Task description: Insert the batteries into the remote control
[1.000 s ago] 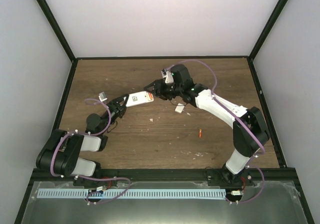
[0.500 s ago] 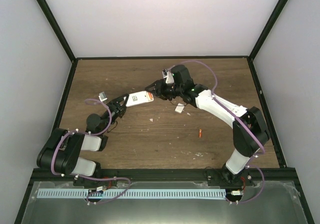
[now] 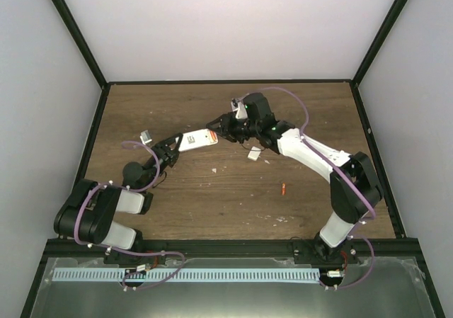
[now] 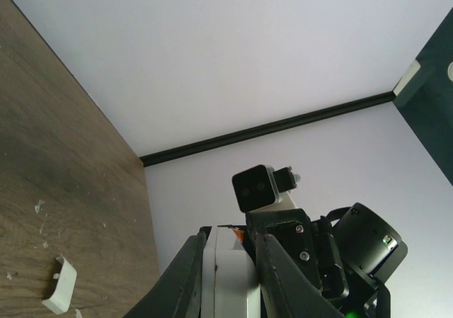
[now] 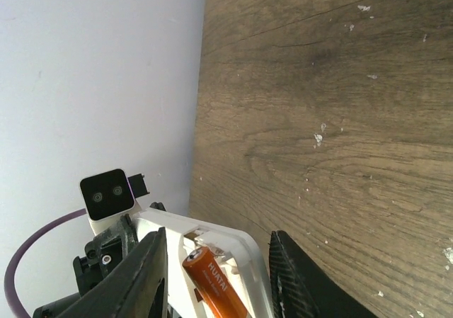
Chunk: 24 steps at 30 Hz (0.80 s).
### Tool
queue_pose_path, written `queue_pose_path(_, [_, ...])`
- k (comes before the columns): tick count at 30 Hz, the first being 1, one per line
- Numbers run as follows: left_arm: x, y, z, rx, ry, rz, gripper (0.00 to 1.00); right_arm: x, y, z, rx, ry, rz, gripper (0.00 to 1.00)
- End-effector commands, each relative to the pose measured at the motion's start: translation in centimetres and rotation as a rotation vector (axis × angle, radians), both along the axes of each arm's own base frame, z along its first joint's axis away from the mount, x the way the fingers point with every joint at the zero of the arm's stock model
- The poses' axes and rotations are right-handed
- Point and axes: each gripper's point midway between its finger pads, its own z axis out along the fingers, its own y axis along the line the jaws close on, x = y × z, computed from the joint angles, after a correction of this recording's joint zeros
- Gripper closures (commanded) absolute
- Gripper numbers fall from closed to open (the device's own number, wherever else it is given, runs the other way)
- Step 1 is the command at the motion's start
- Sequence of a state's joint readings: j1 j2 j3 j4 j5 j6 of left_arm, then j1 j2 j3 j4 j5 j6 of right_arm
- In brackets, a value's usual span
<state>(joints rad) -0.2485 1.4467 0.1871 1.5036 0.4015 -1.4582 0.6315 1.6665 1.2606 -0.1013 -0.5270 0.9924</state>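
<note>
Well, the left gripper (image 3: 170, 150) is pressed tight on one end of the remote control (image 3: 197, 140), a flat white slab with a red-orange patch at its other end. There the right gripper (image 5: 219, 241) stands part-spread, fingers either side of the open battery bay (image 5: 244, 253), where an orange battery (image 5: 211, 284) lies. A second battery (image 3: 282, 188) rests on the table (image 3: 212, 205), well apart, and a small white piece (image 3: 253, 155) lies near the right arm.

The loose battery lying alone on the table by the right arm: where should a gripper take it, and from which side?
Probably pinch the loose battery across its middle, coming straight down from above. It lies flat on the table, length running roughly near-to-far, with bare wood either side.
</note>
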Motion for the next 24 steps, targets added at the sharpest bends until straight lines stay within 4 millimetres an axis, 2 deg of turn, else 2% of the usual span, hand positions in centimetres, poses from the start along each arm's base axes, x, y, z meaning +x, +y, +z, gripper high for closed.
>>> queue_pose_path(1, [-0.5,-0.1,1.8,-0.003,-0.096,-0.004,1.00,-0.2,0.0,3.6,0.081,-0.066,0.004,0.69])
queue_pose_path(15, [-0.3,0.2,2.0,-0.008,-0.102,0.013,1.00,-0.9,0.0,2.9,0.064,-0.067,0.041,0.77])
queue_pose_path(24, [-0.2,0.4,2.0,-0.016,-0.097,0.023,1.00,-1.5,-0.3,2.2,0.055,-0.066,0.055,0.78])
